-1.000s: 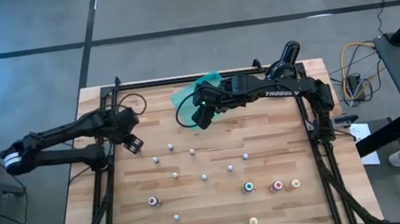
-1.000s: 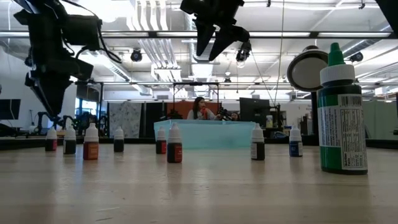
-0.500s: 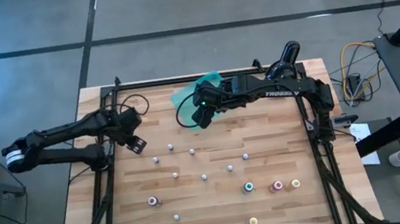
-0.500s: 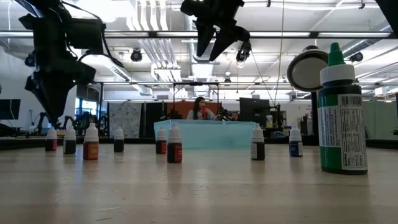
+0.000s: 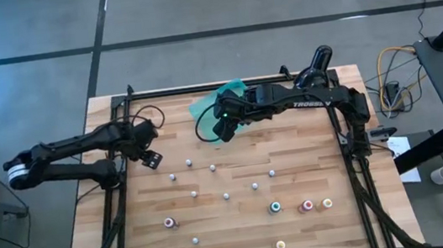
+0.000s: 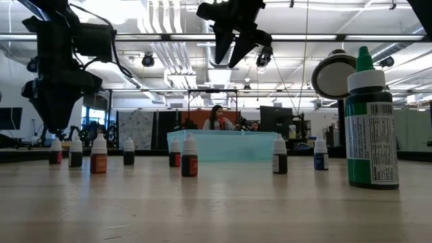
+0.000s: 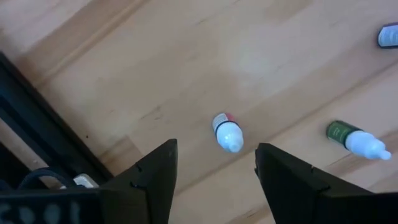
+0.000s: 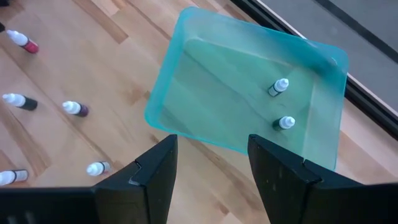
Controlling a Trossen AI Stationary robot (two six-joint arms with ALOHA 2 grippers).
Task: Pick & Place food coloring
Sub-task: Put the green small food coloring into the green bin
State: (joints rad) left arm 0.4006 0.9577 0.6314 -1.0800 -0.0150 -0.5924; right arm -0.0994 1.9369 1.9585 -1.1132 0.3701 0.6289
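Hovering my left gripper (image 7: 214, 171), jaws spread and empty, over a red bottle (image 7: 226, 131) standing on the table (image 7: 124, 74), I judged a skewed descent could topple it (my right gripper (image 8: 208, 165) waited open above the tray (image 8: 186, 112)).

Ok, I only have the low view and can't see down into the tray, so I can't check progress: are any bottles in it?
Observer: Yes. The right wrist view shows two white-capped bottles inside the teal tray.
Operator: Where's the right gripper?
Observer: The right gripper hangs open over the tray's edge, holding nothing.
Operator: And the left?
Observer: The left gripper is open above a reddish bottle, not touching it.
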